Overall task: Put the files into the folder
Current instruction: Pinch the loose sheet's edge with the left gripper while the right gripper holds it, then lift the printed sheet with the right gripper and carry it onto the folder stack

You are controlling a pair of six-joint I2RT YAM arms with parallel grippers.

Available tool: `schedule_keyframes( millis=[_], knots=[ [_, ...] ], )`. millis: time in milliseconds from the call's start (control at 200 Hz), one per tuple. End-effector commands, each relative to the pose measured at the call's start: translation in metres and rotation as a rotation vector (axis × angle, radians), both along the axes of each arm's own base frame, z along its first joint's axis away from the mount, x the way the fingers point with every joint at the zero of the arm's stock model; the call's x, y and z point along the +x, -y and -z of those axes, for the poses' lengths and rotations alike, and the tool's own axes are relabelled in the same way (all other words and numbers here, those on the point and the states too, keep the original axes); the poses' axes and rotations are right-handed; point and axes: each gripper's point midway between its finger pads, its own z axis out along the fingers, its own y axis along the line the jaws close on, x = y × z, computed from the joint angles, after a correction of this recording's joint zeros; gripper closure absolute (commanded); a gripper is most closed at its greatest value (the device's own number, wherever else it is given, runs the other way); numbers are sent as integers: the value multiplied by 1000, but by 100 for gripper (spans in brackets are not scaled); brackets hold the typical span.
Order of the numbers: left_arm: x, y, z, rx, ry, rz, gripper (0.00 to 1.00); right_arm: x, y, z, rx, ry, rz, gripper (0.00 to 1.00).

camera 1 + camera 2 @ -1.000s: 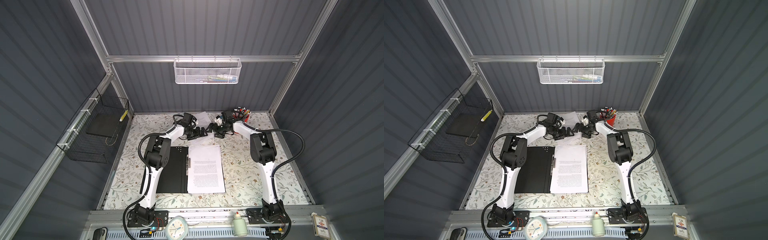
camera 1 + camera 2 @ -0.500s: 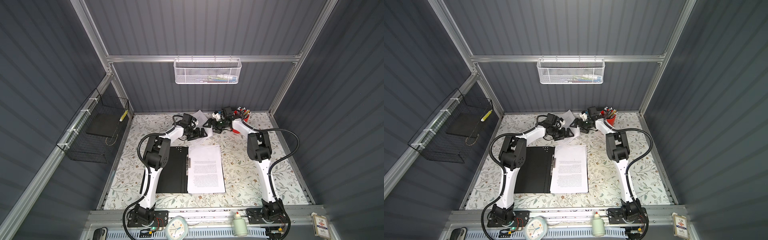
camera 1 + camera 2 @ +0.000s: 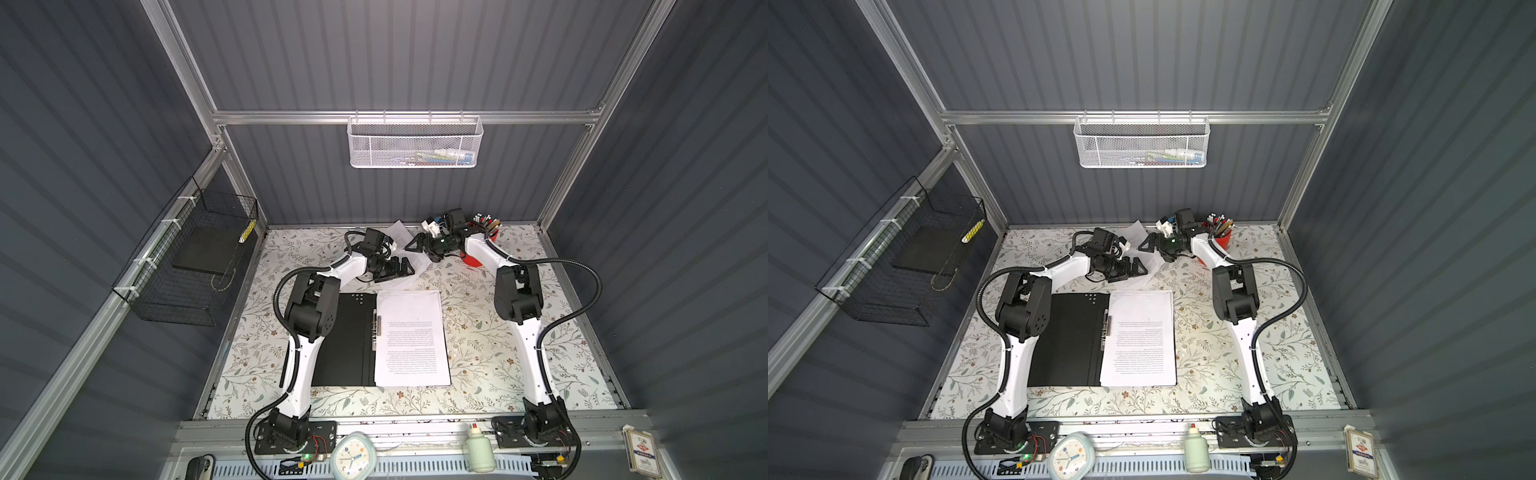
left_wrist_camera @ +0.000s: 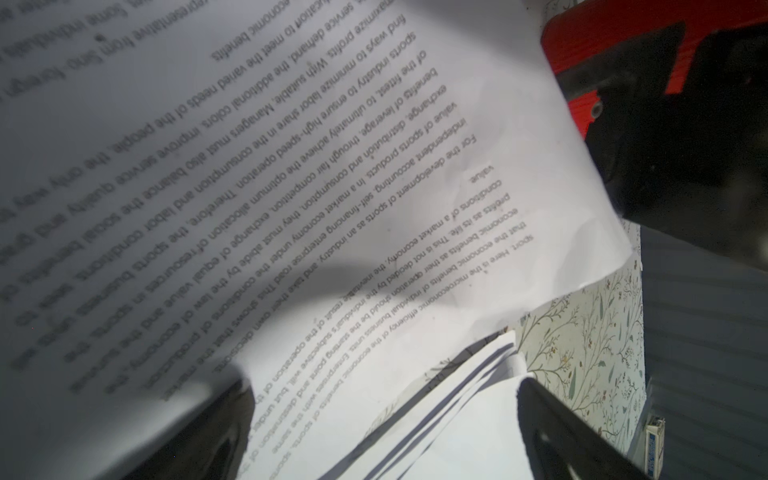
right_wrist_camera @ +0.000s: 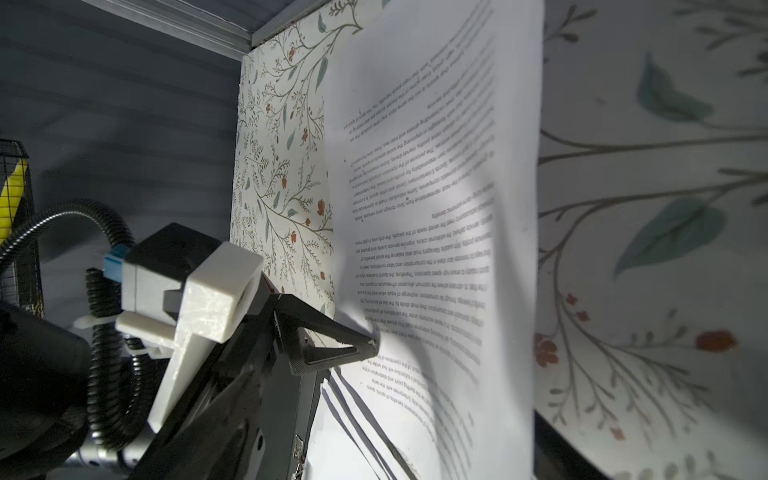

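The folder (image 3: 345, 336) lies open at the table's middle, black inside up, with its metal clip (image 3: 377, 328) on the spine. A stack of files (image 3: 411, 336) rests on its right half. More files (image 3: 401, 279) lie fanned at the back, and their top sheet (image 3: 397, 232) is bowed up off the table. My left gripper (image 3: 405, 268) is open over this pile, with the lifted sheet (image 4: 332, 166) across its gap. In the right wrist view one left fingertip (image 5: 365, 345) touches that sheet (image 5: 436, 187). My right gripper (image 3: 417, 249) is open beside the sheet's raised edge.
A red pen cup (image 3: 478, 253) stands at the back right, just behind my right arm. A white mesh basket (image 3: 415, 143) hangs on the back wall, and a black wire basket (image 3: 195, 257) on the left wall. A clock (image 3: 353, 457) and a bottle (image 3: 480, 453) stand on the front rail.
My right gripper has risen slightly by the raised sheet's edge, its jaws narrowing a little. The left gripper has stayed in place, open.
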Motion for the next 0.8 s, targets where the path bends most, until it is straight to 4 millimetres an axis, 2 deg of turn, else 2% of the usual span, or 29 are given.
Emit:
schedule_keyframes(
  millis=[0, 50, 125, 230, 310, 420, 465, 525, 625, 715, 795],
  knots=[
    [-56, -32, 74, 170, -275, -18, 0, -6, 7, 28, -56, -65, 4, 24],
    [-57, -33, 73, 170, -275, -18, 0, -6, 9, 31, -71, -70, 8, 30],
    [-56, -33, 72, 168, -273, -20, 0, -4, 14, 34, -97, -77, 29, 45],
    [-54, -34, 70, 166, -267, -24, 0, -2, 19, 34, -97, -90, 49, 54],
    [-51, -34, 67, 158, -264, -33, 0, 0, 23, 32, -111, -91, 59, 65],
    [-43, -30, 53, 138, -238, -33, 1, 2, 25, 22, -119, -80, 65, 90],
    [-37, -26, 38, 120, -206, -27, 1, 2, 25, 12, -109, -77, 68, 100],
    [-29, -22, 6, 84, -143, -19, 0, 3, 24, -6, -95, -64, 80, 100],
    [-25, -21, -62, 18, 24, -22, 0, 4, 28, -53, -80, 12, 120, 100],
    [-30, -42, -112, 51, 153, -83, 0, -3, 35, -99, -61, 80, 174, 100],
    [-41, -71, -136, 139, 234, -155, 0, -13, 39, -133, -47, 131, 214, 100]
  ],
)
